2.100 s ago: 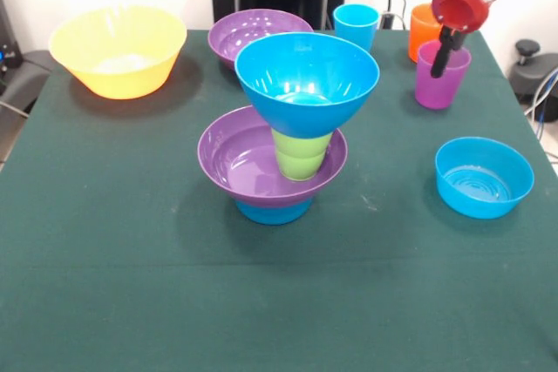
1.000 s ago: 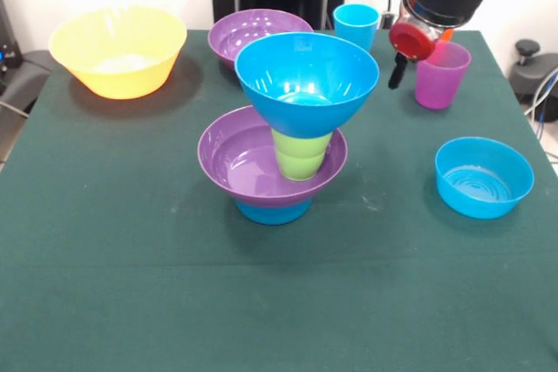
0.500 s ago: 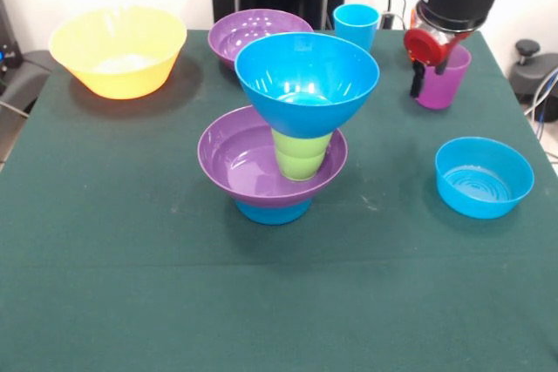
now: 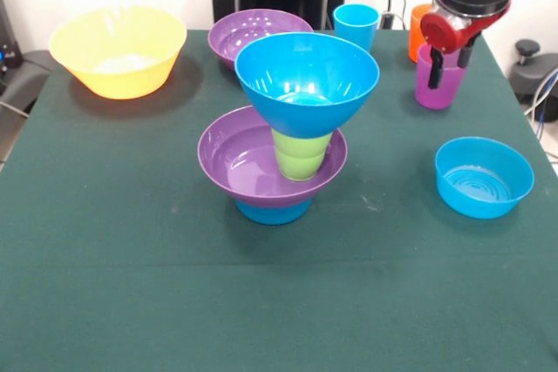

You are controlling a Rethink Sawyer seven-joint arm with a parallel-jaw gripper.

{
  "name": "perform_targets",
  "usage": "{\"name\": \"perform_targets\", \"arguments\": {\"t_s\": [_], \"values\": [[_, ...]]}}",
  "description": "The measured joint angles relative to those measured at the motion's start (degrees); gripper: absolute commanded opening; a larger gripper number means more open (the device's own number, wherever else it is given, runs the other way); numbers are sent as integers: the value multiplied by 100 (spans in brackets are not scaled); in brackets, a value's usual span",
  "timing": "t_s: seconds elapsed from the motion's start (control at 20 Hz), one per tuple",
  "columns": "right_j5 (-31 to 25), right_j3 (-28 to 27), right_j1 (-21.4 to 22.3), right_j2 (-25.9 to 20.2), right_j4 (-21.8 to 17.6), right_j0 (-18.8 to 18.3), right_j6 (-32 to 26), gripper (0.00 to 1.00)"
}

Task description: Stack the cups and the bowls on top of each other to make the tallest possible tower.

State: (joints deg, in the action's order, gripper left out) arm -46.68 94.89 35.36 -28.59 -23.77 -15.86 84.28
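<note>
Pincer moved right over the purple cup, fingers straddling its rim (spread apart), nothing pinched

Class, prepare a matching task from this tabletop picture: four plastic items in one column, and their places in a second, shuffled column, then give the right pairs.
Column one:
1. lime green cup
2. purple cup
3. yellow bowl
4. large blue bowl

Column two:
A. alone at a far corner of the table
B. top of the tower
C. under the gripper
D. standing inside a wide purple bowl

Pairs: 1-D, 2-C, 3-A, 4-B
</note>
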Motion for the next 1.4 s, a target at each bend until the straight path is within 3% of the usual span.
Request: {"name": "perform_targets", "arguments": {"t_s": [0.6, 1.05, 1.4], "values": [[-289, 1, 121, 211, 25, 315, 7, 100], [-356, -1, 109, 386, 19, 344, 7, 100], [-355, -3, -207, 523, 17, 344, 7, 100]]}}
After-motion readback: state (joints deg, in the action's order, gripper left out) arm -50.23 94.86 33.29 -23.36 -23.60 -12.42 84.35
